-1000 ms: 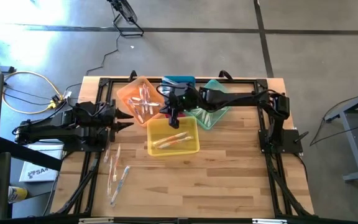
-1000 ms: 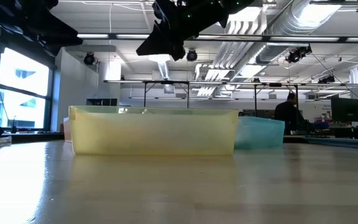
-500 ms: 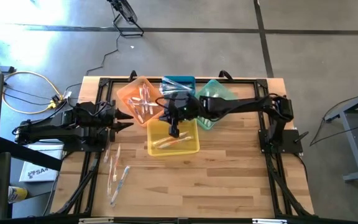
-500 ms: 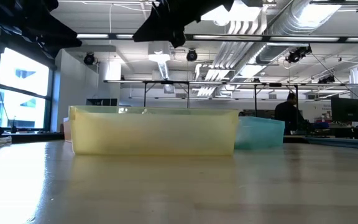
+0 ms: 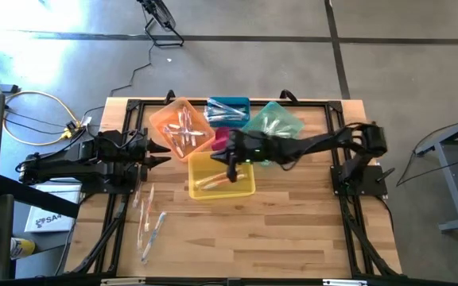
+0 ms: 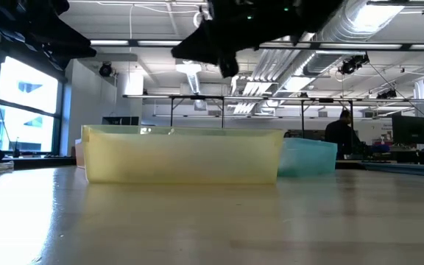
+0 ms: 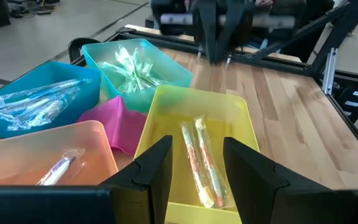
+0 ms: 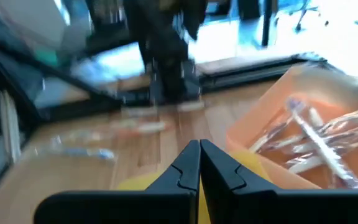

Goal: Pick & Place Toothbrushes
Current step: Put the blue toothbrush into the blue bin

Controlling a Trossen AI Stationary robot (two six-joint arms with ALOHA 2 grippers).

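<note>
Two wrapped toothbrushes (image 7: 202, 162) lie on the floor of the yellow bin (image 5: 245, 187). More toothbrushes fill the orange bin (image 5: 183, 129), the blue bin (image 5: 229, 110) and the green bin (image 5: 273, 123). A few loose ones (image 5: 149, 222) lie on the wood near the left front. My right gripper (image 5: 230, 170) hangs shut and empty over the yellow bin (image 8: 135, 181); its fingertips (image 8: 199, 163) meet with nothing between them. My left gripper (image 7: 194, 171) waits open at the table's left, level and pointing at the bins.
A pink bin (image 5: 222, 140) sits between the orange, blue, green and yellow ones. The black frame rail (image 5: 237, 102) runs along the far edge. Bare wood (image 5: 293, 230) stretches across the table's near half. A person (image 6: 340, 134) stands far off in the room behind.
My right gripper has swung from the yellow bin's far rim toward the table's near edge and sunk a little, staying shut; it now hangs over the middle of the yellow bin. Its arm has moved off the pink bin, which now shows.
</note>
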